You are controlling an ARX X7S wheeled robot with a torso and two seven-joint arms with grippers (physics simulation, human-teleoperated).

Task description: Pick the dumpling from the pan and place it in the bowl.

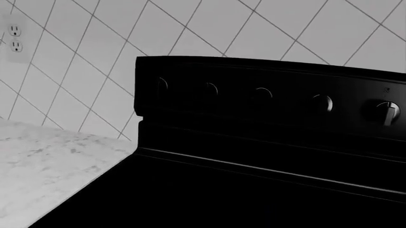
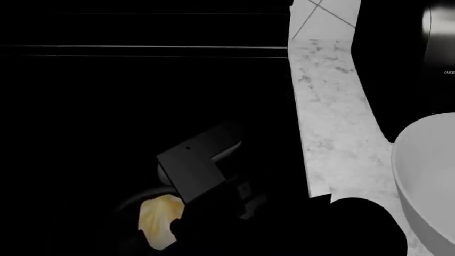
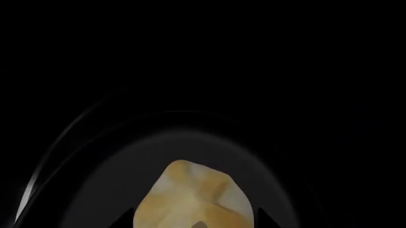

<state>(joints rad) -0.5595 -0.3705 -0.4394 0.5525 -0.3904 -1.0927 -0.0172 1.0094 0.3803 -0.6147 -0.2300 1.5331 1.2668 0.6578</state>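
Observation:
The dumpling (image 3: 193,197), pale yellow-cream and pleated, lies on the floor of the black pan (image 3: 38,190), whose rim shows as a faint curved highlight. My right gripper (image 3: 193,224) hangs low over it, jaws open, one dark fingertip (image 3: 121,222) on each side of the dumpling, with a thin gap on one side. In the head view the dumpling (image 2: 157,218) shows just left of my right wrist block (image 2: 195,170). The large light grey-white bowl (image 2: 427,176) stands on the counter at the right. My left gripper does not show.
A marble counter strip (image 2: 327,106) runs between the black stovetop and the bowl. The left wrist view shows the stove's back panel with knobs (image 1: 322,102), a marble counter (image 1: 44,166), a tiled wall and an outlet (image 1: 15,38).

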